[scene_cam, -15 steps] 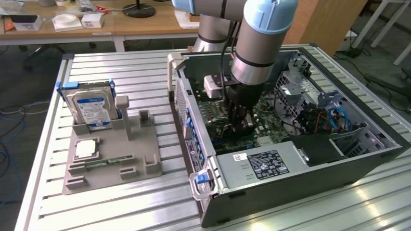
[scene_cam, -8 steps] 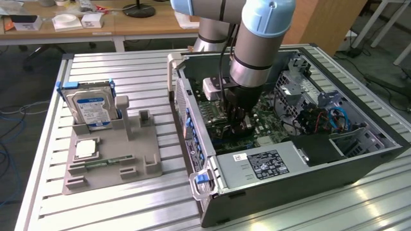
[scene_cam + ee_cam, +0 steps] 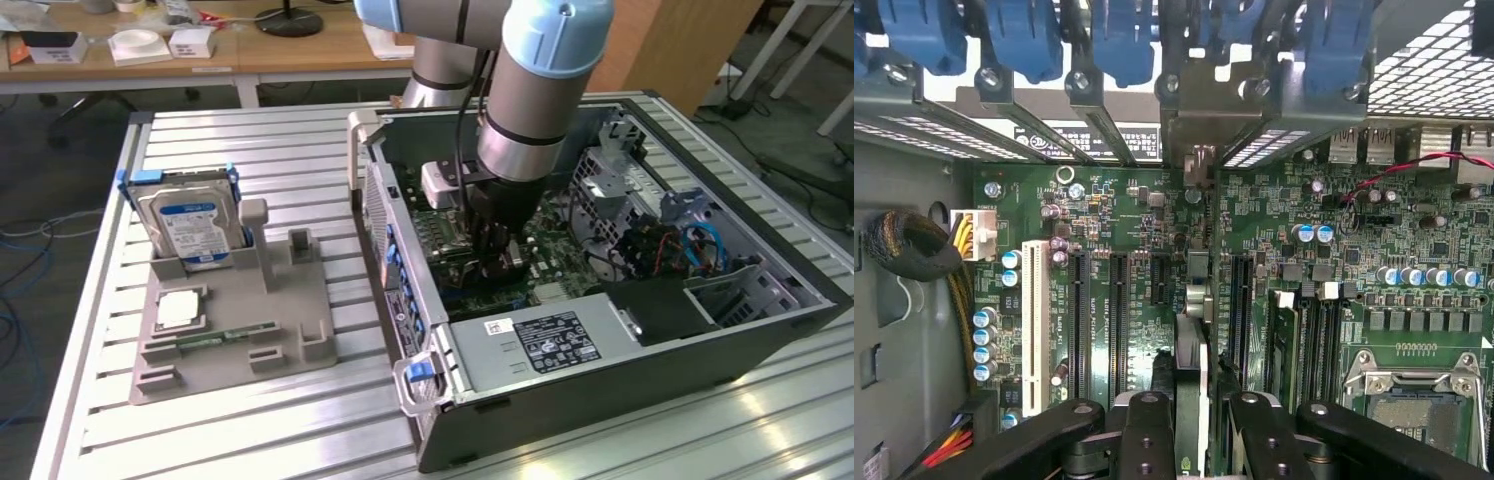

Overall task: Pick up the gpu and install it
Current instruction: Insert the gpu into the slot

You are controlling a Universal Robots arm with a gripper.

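While the arm was down inside the open computer case [image 3: 641,370], step: install stage, pick-up looked done.
Hand: gripper [image 3: 1192,425] was closed on the gpu [image 3: 1194,350], a finger on each flat side.
Gpu place: seen edge-on in the wrist view, standing between the fingers [image 3: 1146,430], above the motherboard [image 3: 1124,200], with its metal bracket end toward the case's rear slot covers [image 3: 1104,45].
Gpu vs slots: it ran alongside the long black expansion slots [image 3: 1239,300], between two of them; contact with any slot could not be told.
Exterior view: gripper [image 3: 487,240] sat low in the middle of the case, well apart from the grey parts holder [image 3: 300,340] on the exterior view's left.
Holder contents: hard drive [image 3: 194,225] stood upright at the far end, memory stick [image 3: 220,337] lay flat near the front; the upright bracket posts stood bare.
Progress: roughly past halfway, a judgement only.
Seating calls for: card edge lined up square over one slot, bracket meeting the rear opening, then a straight, even press.
Risk: a tilted card could bind or miss the slot.
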